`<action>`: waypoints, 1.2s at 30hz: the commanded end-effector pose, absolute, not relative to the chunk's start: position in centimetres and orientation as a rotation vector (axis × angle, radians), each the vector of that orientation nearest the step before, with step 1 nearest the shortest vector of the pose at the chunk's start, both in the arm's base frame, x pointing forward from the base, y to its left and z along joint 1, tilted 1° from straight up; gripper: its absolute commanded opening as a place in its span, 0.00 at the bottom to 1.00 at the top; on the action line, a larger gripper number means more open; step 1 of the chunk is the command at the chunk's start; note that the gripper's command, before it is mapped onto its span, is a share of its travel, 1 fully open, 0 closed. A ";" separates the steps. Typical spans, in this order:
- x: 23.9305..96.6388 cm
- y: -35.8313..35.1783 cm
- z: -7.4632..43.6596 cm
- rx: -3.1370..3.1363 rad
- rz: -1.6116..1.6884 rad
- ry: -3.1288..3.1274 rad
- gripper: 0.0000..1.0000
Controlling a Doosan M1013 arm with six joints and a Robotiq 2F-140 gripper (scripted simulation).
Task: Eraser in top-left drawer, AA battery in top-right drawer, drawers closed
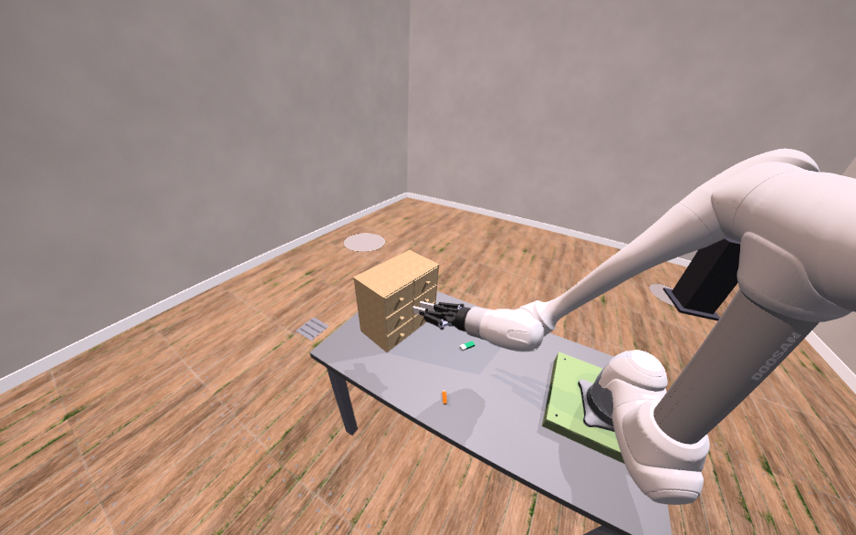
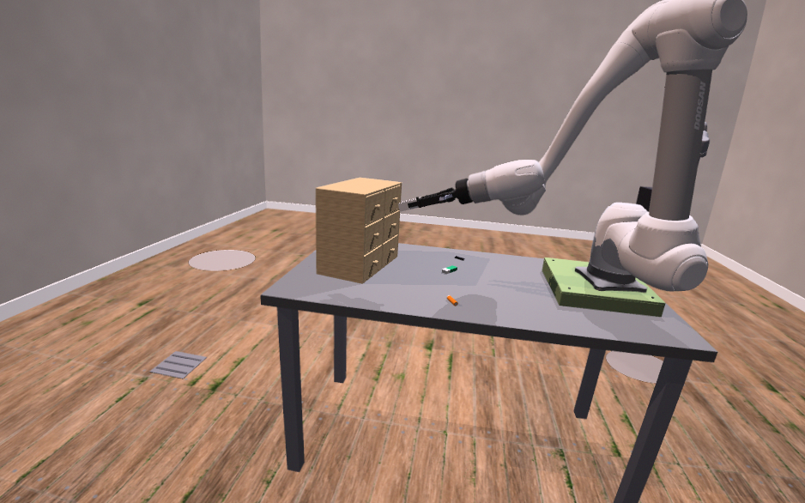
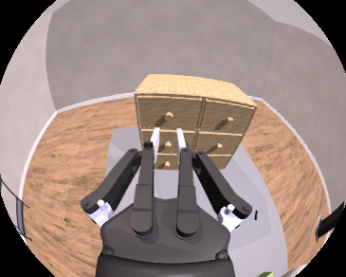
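Observation:
The wooden chest (image 1: pixel 372 312) (image 2: pixel 340 231) (image 3: pixel 192 85) stands upright with its drawers in. The top-row left drawer (image 3: pixel 152 106) and right drawer (image 3: pixel 218 111) have small round knobs. My gripper (image 1: pixel 422 307) (image 2: pixel 404 205) (image 3: pixel 168 136) is partly open, fingers a narrow gap apart with nothing between them. Its tips are in front of the left column, appearing below the top-left knob (image 3: pixel 169 115) in the wrist view. The green and white eraser (image 1: pixel 466 345) (image 2: pixel 449 269) lies on the table. An orange cylinder (image 1: pixel 443 397) (image 2: pixel 451 300) lies nearer the table's long edge; I cannot tell whether it is the AA battery.
A small dark object (image 2: pixel 459 257) (image 3: pixel 256 214) lies beyond the eraser in the exterior view; its kind is unclear. The grey table (image 1: pixel 505 412) (image 2: pixel 518 299) carries the arm's green base plate (image 1: pixel 564 392) (image 2: pixel 559 275) at the end opposite the chest.

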State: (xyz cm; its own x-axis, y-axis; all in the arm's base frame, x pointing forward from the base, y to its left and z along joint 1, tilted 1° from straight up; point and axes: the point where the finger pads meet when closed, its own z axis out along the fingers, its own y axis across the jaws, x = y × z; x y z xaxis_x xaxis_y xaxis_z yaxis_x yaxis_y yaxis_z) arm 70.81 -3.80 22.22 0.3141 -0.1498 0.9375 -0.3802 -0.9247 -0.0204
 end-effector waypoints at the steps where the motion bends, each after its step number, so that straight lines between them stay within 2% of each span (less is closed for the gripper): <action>1: 71.0 -3.9 22.2 2.373 1.659 -0.487 0.20; 16: 75.1 -5.5 20.8 2.373 1.659 -0.487 0.20; 36: 75.5 -5.7 20.6 2.373 1.659 -0.487 0.20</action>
State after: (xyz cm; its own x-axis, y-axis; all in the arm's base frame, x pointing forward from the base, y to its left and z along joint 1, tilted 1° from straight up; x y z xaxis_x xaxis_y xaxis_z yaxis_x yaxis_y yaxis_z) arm 75.53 -5.70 20.62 0.3140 -0.1499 0.9375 -0.3801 -0.9247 -0.0206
